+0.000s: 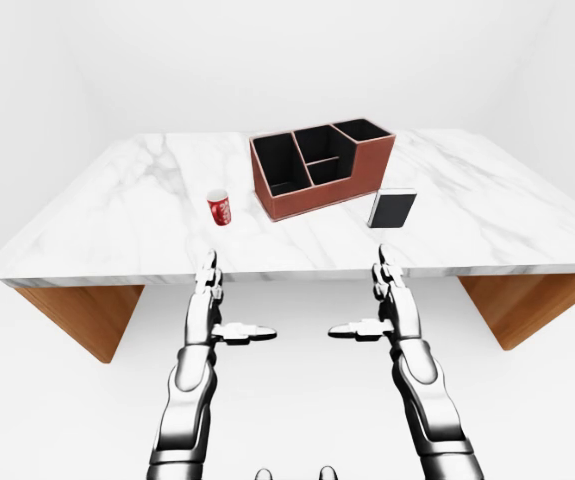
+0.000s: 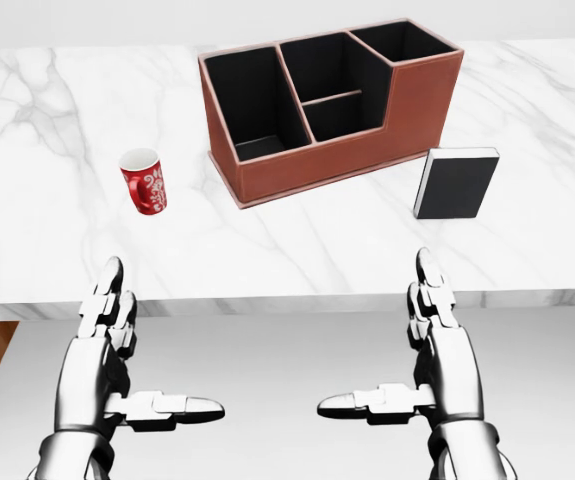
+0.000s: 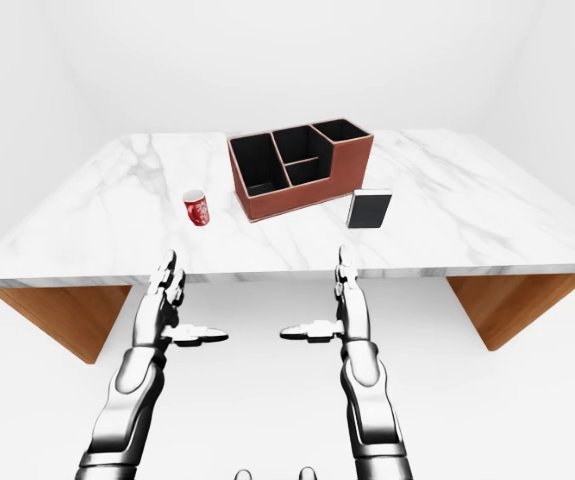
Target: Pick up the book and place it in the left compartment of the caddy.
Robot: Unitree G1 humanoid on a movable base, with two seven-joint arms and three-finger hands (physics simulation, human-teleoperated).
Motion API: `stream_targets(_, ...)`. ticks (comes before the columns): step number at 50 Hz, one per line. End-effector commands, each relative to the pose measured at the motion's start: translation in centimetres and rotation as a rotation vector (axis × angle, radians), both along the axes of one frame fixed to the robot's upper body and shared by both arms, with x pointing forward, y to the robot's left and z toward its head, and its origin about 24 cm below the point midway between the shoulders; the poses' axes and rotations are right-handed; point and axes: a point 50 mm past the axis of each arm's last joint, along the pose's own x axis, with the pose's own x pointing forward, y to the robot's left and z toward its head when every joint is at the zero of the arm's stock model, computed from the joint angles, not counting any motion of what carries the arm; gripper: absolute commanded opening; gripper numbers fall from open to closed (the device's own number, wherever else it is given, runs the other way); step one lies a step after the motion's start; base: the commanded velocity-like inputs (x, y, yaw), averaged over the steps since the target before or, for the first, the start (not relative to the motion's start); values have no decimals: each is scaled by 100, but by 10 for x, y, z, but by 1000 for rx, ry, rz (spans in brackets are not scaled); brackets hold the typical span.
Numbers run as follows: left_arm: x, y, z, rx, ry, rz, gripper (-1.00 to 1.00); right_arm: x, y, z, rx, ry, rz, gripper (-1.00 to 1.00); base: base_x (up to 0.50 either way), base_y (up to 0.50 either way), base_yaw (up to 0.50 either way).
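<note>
Two open hands (image 2: 267, 405); one book (image 2: 456, 183), one caddy (image 2: 332, 105).

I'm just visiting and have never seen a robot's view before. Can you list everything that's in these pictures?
Table: one, white marble top, wooden legs, across the head view.
Caddy: one, reddish-brown with black compartments, upper middle of the table.
Book: one, black, just right of the caddy.
Cup: one, red with white pattern, left of the caddy.
Left hand: one, silver, open, below the table edge.
Right hand: one, silver, open, below the book.
</note>
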Motion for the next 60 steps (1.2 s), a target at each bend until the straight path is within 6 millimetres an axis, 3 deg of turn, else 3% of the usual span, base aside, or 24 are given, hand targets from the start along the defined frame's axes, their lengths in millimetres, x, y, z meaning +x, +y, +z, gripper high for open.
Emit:
stream_targets(1,8,9,-6,-4,25,-2,100,3,-4,0,-56,3,-21,100,0,0,0)
stream_targets(6,10,11,-3,-7,23,3,100,-5,-1,3,-47,-46,52,100,3,-4,0)
stream_targets(50,14,12,-5,11,30,-9,100,-1,-1,-17,-129,27,26,100,49,-5,0)
stream_targets(60,9,14,2,12,17,-16,100,8,-8,-3,-205,6,-18,100,50,0,0)
